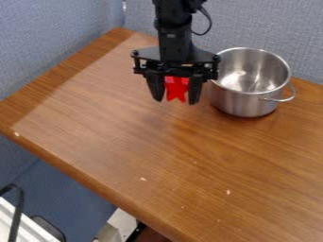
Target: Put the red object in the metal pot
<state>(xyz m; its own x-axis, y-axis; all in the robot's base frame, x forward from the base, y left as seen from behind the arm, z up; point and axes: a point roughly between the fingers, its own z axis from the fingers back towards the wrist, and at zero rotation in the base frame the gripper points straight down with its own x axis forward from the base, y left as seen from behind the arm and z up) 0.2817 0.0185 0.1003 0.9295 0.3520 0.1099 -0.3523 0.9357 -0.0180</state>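
- one black gripper [176, 88], pointing down, its fingers [157, 89] clamped on either side of the red object [178, 88].
- one red object, lifted clear of the wooden table [113, 132], just left of the metal pot [250, 81].
- one metal pot, upright on the table near its right edge, small loop handle on its right side.
- one blue wall [57, 38] behind.

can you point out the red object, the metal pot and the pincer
red object [178, 90], camera view, on its red face showing between the fingers
metal pot [240, 100], camera view, on its outer side wall
pincer [177, 95], camera view, midway between the fingertips
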